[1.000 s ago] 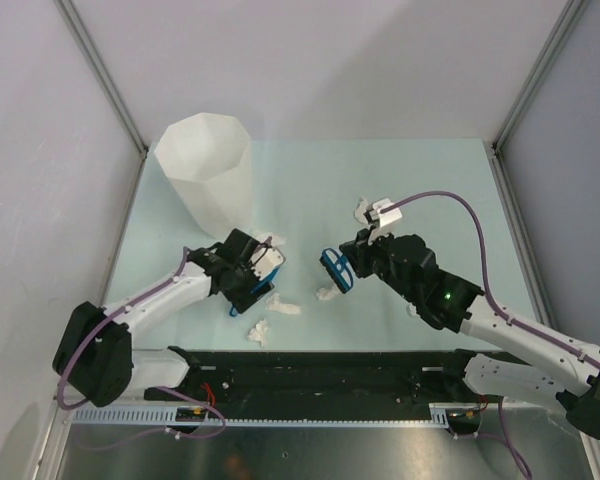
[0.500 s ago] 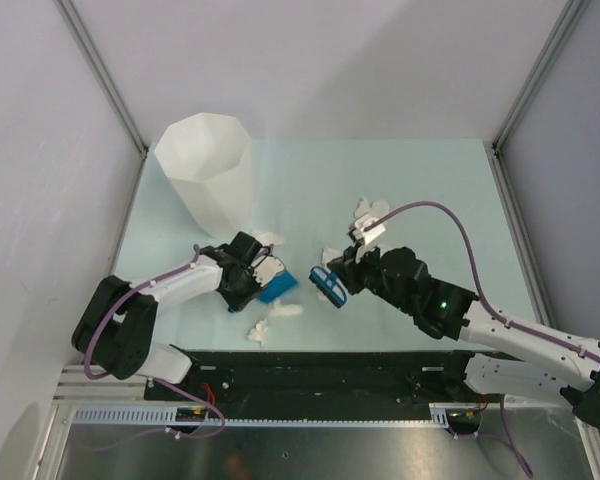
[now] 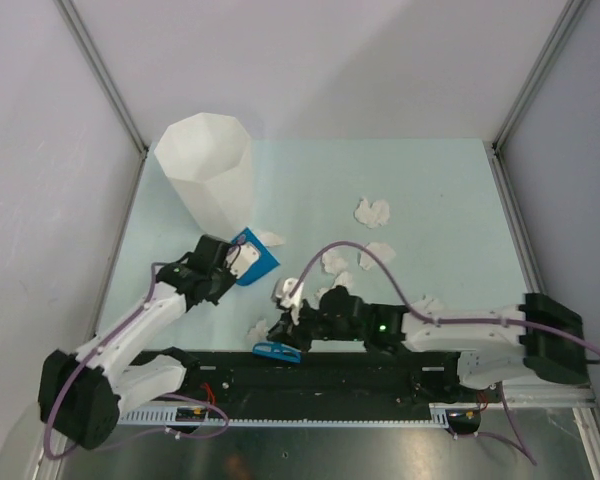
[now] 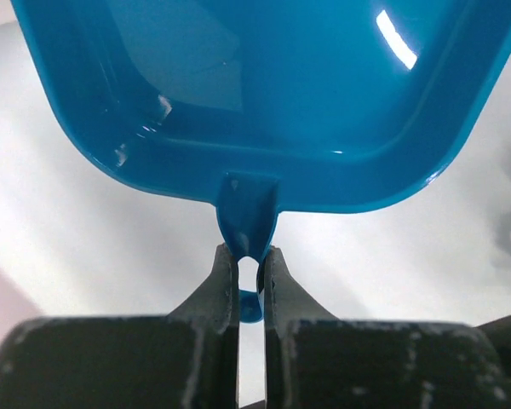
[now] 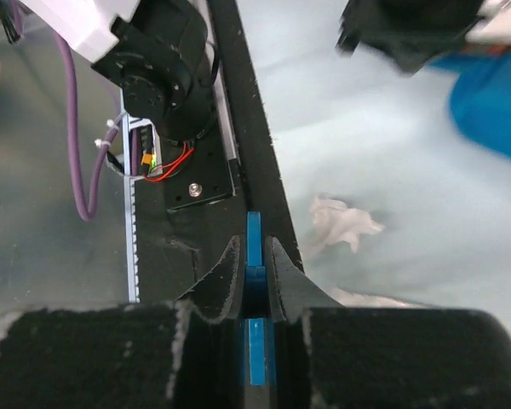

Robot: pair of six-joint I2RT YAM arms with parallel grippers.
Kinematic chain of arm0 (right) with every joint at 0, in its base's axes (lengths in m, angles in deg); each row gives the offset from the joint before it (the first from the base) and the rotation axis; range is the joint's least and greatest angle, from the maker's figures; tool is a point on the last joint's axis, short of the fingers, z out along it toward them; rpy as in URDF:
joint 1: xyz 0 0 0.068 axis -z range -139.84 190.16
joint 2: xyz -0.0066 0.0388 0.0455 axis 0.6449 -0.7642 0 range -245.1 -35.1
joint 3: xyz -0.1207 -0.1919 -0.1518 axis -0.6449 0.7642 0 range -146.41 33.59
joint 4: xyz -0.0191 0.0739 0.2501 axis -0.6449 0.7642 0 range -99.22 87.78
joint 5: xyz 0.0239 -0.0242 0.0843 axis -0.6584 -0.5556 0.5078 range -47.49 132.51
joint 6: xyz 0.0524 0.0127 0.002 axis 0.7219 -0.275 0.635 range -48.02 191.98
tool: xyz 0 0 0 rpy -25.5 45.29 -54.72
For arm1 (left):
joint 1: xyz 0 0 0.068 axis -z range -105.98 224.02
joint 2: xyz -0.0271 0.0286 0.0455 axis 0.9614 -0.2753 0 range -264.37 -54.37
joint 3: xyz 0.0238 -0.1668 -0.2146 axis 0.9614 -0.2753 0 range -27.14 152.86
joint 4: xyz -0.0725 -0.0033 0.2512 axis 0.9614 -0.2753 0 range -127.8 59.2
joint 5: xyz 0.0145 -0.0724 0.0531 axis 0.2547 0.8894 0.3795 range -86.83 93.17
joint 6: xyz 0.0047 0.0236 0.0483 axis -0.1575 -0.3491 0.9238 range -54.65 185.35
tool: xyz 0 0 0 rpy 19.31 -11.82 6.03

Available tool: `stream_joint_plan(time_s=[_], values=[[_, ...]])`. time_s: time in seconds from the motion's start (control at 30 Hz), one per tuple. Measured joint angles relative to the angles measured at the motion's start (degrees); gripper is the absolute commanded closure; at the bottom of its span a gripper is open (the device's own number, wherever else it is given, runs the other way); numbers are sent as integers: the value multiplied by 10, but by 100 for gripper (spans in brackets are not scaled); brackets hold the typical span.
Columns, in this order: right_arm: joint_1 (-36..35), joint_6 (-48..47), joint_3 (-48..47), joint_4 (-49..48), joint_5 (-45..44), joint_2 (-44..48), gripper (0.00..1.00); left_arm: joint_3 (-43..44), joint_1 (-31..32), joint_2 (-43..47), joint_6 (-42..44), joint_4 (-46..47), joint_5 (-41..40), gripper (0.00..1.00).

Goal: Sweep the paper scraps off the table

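**Top view.** The table (image 3: 430, 180) was a flat, matte, pale mint-green sheet between plain grey walls (image 3: 280, 60), with a black rail (image 3: 380, 375) along its near edge. A tall white faceted bin (image 3: 205, 170) stood far left. The paper scraps (image 3: 372, 211) were small crumpled white wads. Most lay scattered from centre to right, one lay by the bin's foot, and one sat just left of the right gripper (image 3: 285, 338). The left gripper (image 3: 232, 266) pinched a glossy blue dustpan (image 3: 253, 256) near-right of the bin. The pan's long axis ran near-left to far-right, mouth away from the arm. The right gripper hung well above the near edge, clamped on a blue brush (image 3: 277, 350) whose head overlay the rail. A purple cable (image 3: 350, 247) arched over the middle scraps.

**Left wrist view.** The left gripper (image 4: 249, 273) had its jaws pressed onto the dustpan's (image 4: 255, 102) thin handle tab. The tray was smooth and shiny, with rounded corners. Whether it touched the table could not be told.

**Right wrist view.** The right gripper (image 5: 254, 268) nipped the brush's (image 5: 254, 239) narrow straight handle, which pointed out along the jaws. One scrap (image 5: 342, 223) lay on the table (image 5: 366, 153) just right of the rail (image 5: 255, 153).
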Motion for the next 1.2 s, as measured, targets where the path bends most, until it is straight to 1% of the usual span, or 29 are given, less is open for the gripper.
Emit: stream_joint_plan(time_s=[0.07, 0.13, 0.23, 0.33, 0.43, 0.53, 0.67, 0.83, 0.93, 1.0, 1.1, 1.13, 1.2], values=[[-3, 2, -9, -35, 18, -58, 100, 8, -11, 41, 6, -8, -21, 100], [-2, 1, -29, -50, 29, -121, 100, 16, -26, 66, 14, -16, -35, 100], [23, 5, -69, -60, 47, -194, 100, 18, -53, 89, 26, -29, -42, 100], [90, 23, -84, -64, 54, -219, 100, 18, -80, 103, 40, -44, -44, 100], [153, 27, -113, -58, 39, -238, 100, 18, -96, 107, 52, -54, -42, 100], [189, 26, -130, -47, 21, -246, 100, 17, -101, 108, 60, -61, -28, 100], [194, 24, -130, -14, 17, -225, 100, 3, -100, 105, 78, -63, -6, 100], [197, 33, -130, 32, 8, -123, 100, -19, -100, 76, 110, -75, 0, 100], [206, 47, -132, 33, -43, -49, 100, -21, -100, 65, 131, -85, -1, 100], [207, 52, -140, 27, -101, -31, 100, -23, -100, 65, 145, -93, -1, 100], [205, 56, -144, 14, -193, -47, 100, -29, -100, 64, 164, -104, -2, 100], [202, 57, -145, 10, -236, -67, 100, -33, -100, 62, 171, -110, -2, 100], [191, 57, -147, 10, -287, -109, 100, -40, -100, 54, 183, -119, -2, 100]])
